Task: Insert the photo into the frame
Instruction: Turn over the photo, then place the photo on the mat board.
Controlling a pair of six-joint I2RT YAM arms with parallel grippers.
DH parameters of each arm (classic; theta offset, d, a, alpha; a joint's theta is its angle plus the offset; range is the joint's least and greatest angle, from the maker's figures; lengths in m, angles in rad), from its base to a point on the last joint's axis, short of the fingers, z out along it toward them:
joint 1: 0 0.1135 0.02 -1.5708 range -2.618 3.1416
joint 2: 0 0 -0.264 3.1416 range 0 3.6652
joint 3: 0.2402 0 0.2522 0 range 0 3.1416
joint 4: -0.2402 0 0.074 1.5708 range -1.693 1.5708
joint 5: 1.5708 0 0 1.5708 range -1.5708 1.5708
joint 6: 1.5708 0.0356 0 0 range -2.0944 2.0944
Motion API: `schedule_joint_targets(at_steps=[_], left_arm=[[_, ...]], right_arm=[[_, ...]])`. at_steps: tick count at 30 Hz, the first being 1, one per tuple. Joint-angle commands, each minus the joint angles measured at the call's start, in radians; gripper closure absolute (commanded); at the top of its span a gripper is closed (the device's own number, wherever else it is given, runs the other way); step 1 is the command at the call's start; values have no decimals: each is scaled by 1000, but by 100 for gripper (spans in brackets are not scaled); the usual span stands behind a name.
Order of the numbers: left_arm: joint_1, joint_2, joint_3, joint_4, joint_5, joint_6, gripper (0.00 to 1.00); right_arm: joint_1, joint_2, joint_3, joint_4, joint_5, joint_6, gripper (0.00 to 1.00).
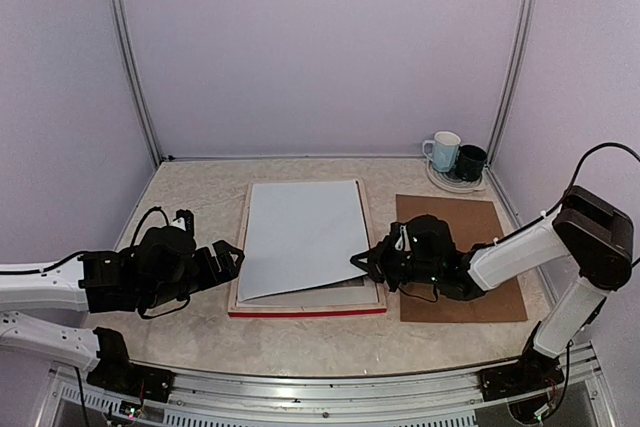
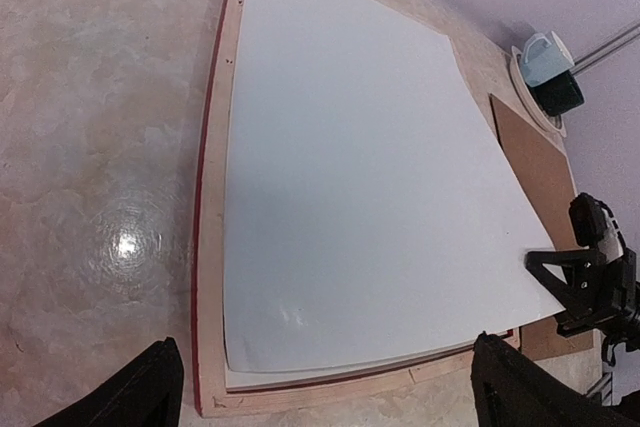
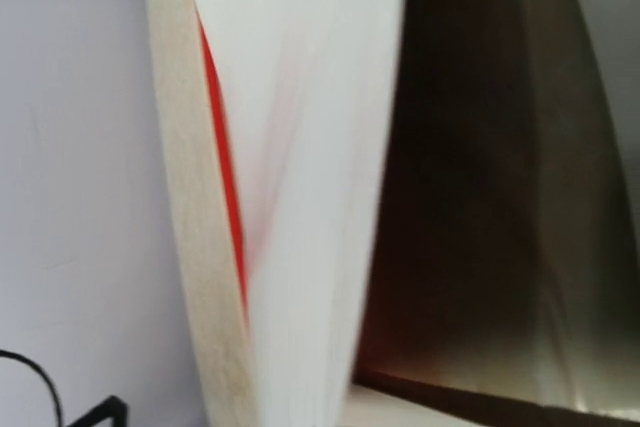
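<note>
One photo point(image 1: 300, 237), one frame point(image 1: 305, 310), one brown board point(image 1: 470, 247) and two mugs point(image 1: 443, 151) are being shown on the table point(image 1: 200, 197). The photo is lying white side up on the frame, a bit crooked. Its near right corner is being pinched by the closed right claw point(image 1: 358, 265). The left claw point(image 1: 232, 259) is being held wide, just beside the frame's left edge. Bare table is lying left and near.

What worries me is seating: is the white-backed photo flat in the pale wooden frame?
No: right gripper holds one photo corner above the frame.
</note>
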Motion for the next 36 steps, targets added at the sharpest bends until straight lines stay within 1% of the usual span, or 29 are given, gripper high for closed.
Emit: schedule_joint_targets(at_steps=[1,10,14,18,25,27,29,34,36], left_arm=[[-5,-9,-3,9,-15,-2,1],[-6,-11,-9,14,-11,-5,1],[-5,-10,-10,20,-8,-5,1],[-6,-10,-10,21,-7,-3,1],[-6,-20,-15,14,-7,-7,1],[-6,-23,-17,14,-8,-8,1],[-6,-26,-18,13,-9,-8,1],[-6,-22,-17,19,-6,-9,1],[-6,-18,-14,22,-4,-7,1]], right_arm=[[35,-34,15,-62,64,-37,100],[38,-72,19,-117,93,-76,100],[38,-51,40,-136,85,-96,100],[38,-11,54,-113,54,-100,100],[40,10,70,-116,50,-108,97],[41,4,73,-134,54,-115,94],[41,-7,76,-152,65,-125,88],[41,-30,94,-210,84,-157,72],[41,-34,95,-210,86,-166,63]])
